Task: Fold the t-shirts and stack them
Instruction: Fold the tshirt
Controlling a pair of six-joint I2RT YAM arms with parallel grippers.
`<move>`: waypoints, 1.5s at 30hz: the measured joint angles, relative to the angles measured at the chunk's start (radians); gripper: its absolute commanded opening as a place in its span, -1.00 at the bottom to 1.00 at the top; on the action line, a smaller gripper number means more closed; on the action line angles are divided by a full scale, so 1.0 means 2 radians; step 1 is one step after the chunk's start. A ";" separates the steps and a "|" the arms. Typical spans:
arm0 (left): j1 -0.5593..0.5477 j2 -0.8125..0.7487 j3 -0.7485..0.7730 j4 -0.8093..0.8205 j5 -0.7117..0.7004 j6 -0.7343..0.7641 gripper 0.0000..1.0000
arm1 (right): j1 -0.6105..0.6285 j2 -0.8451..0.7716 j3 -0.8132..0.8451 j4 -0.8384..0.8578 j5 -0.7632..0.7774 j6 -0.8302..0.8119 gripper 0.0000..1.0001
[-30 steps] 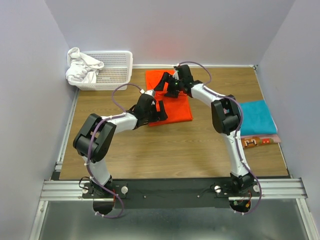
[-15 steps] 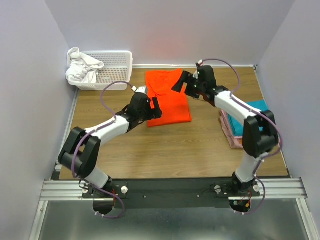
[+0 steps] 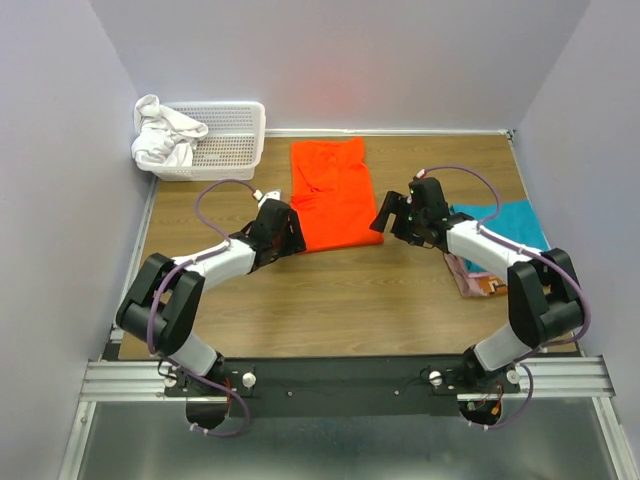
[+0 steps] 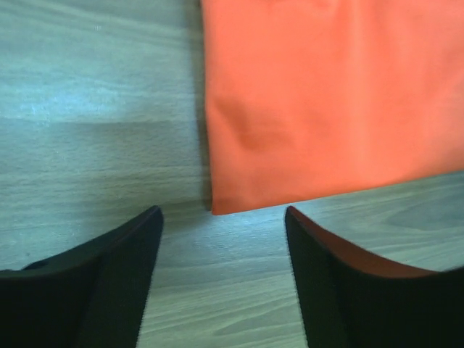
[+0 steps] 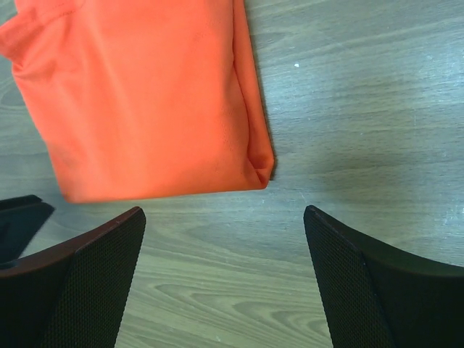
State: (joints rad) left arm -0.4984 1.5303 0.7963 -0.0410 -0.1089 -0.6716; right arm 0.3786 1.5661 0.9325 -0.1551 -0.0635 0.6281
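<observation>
An orange t-shirt (image 3: 332,195), folded into a long strip, lies flat at the middle back of the table. My left gripper (image 3: 288,236) is low at its near left corner. In the left wrist view that gripper (image 4: 223,217) is open over bare wood, with the shirt's corner (image 4: 326,101) just ahead of the gap. My right gripper (image 3: 385,218) is at the near right corner. It is open too (image 5: 225,217), with nothing between its fingers and the shirt's folded edge (image 5: 145,94) just ahead. A teal t-shirt (image 3: 512,228) tops a folded stack at the right, with pink and patterned cloth (image 3: 482,286) under it.
A white slotted basket (image 3: 228,140) stands at the back left with a crumpled white cloth (image 3: 163,135) hanging over its left rim. Grey walls close the table at the back and both sides. My right forearm passes over the stack at the right.
Both grippers have come off the top of the orange shirt and drawn back to its near corners. The right arm has swung down to the right, over the stack.
</observation>
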 measured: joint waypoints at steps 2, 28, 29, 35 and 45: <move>0.000 0.014 0.000 0.000 0.000 0.000 0.24 | -0.002 0.001 0.000 0.001 0.000 0.002 0.89; 0.001 0.083 0.030 0.023 0.023 0.005 -1.00 | -0.014 0.084 0.022 0.002 -0.010 0.003 0.07; 0.001 0.083 0.030 0.023 0.023 0.005 -1.00 | -0.014 0.086 0.023 0.002 -0.014 0.003 0.06; 0.001 0.083 0.030 0.023 0.023 0.005 -1.00 | -0.014 0.105 0.028 0.002 -0.042 0.004 -0.61; 0.000 0.063 0.000 0.040 0.027 0.003 -1.00 | -0.015 0.095 -0.001 0.015 -0.070 0.000 -0.99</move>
State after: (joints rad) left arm -0.4976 1.6566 0.7967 0.0387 -0.0555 -0.6647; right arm 0.3492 1.7569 0.9306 -0.1257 -0.2028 0.6273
